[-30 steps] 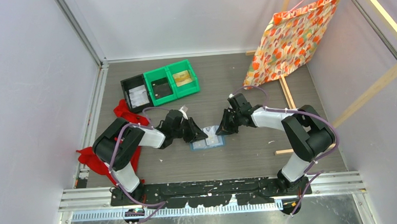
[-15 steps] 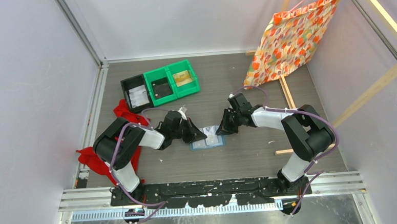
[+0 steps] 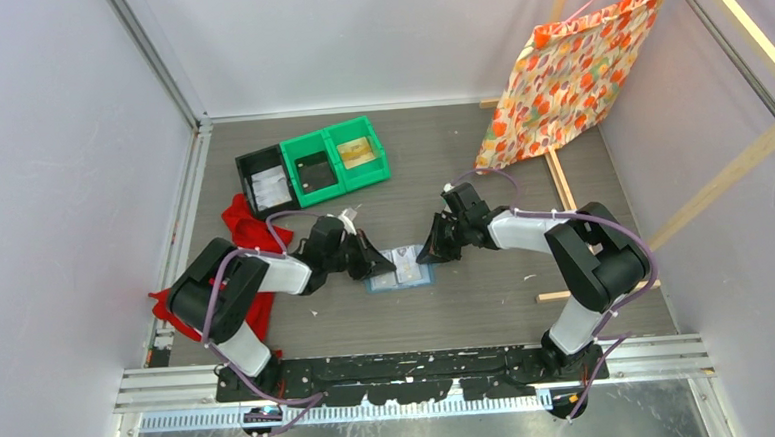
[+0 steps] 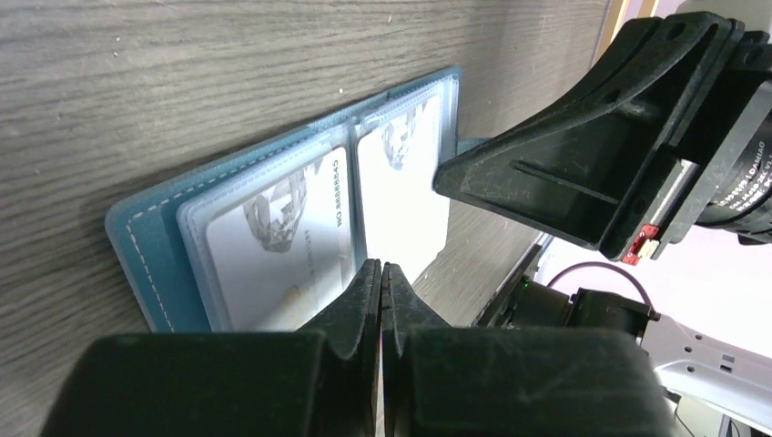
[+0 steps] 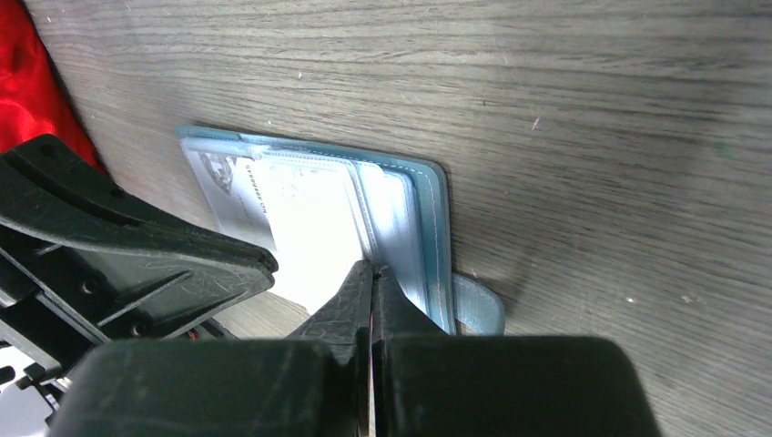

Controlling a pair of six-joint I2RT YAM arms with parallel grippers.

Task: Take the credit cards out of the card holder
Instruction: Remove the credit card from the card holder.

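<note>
Grey wood-grain tabletop (image 3: 488,303) filled the enclosure between pale walls, and the card holder (image 3: 401,270) lay open and flat near its middle, between the two arms. Its light-blue cover (image 4: 137,246) faced down, clear sleeves up, with pale credit cards (image 4: 273,246) showing through the plastic; the printing on them was only partly readable. From the right wrist view a small strap tab (image 5: 478,305) stuck out from the holder's edge.

From the left, the left gripper (image 3: 374,262) reached in, its fingers pressed together with no gap showing, the tips at the holder's near edge over the sleeves. Whether they pinched a sleeve or a card could not be told. From the other side, the right gripper (image 3: 427,253) met the holder and was likewise closed, its tips set down on the sleeves close to the cover's stitched border; nothing could be seen clamped between them. The two grippers stood close, each visible in the other's wrist camera, with the holder beneath and between them.

Farther back sat a black tray (image 3: 264,181) and two green bins (image 3: 335,161) side by side. A red cloth (image 3: 243,218) lay by the left arm, and a patterned orange fabric (image 3: 566,74) hung on a wooden frame at the far right.
</note>
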